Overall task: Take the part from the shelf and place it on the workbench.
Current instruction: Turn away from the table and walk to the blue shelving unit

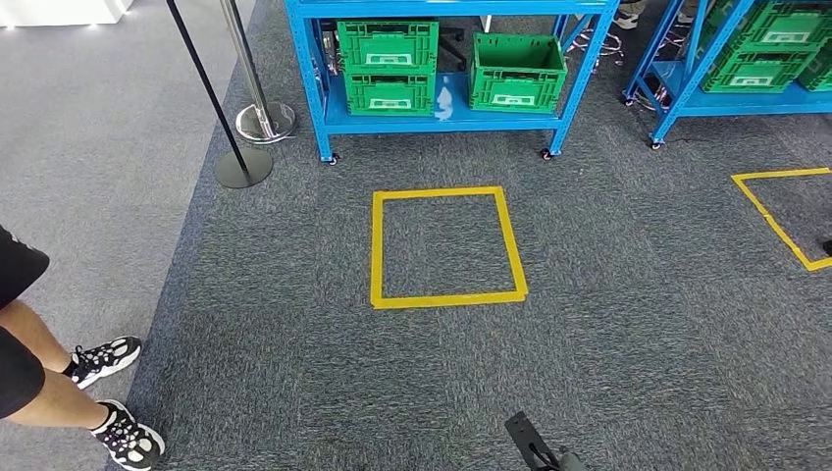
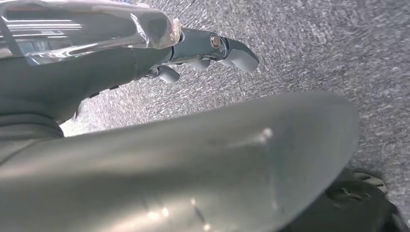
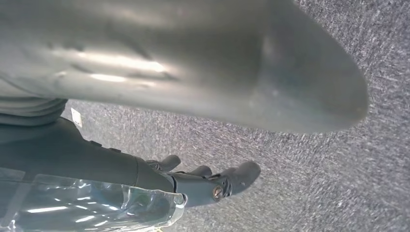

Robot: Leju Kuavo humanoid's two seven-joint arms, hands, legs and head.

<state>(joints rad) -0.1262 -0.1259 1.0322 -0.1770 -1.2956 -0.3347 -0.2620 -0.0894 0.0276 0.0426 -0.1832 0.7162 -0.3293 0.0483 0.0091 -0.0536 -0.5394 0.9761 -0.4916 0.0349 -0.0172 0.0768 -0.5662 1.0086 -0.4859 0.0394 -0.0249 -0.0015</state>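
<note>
A blue shelf [image 1: 446,118] stands ahead across the carpet. On its lowest level sit two stacked green crates [image 1: 389,67] and a single green crate [image 1: 517,72]; what the crates hold is hidden. My left hand [image 2: 208,48] hangs over the grey carpet with its fingers stretched out and apart, holding nothing. My right hand [image 3: 208,181] hangs the same way over the carpet, fingers apart and empty.
A yellow tape square [image 1: 446,245] marks the floor in front of the shelf, and another [image 1: 785,211] lies to the right. A second blue shelf [image 1: 755,69] with green crates stands at the back right. Two stanchion posts [image 1: 245,128] and a person's legs [image 1: 69,383] are on the left.
</note>
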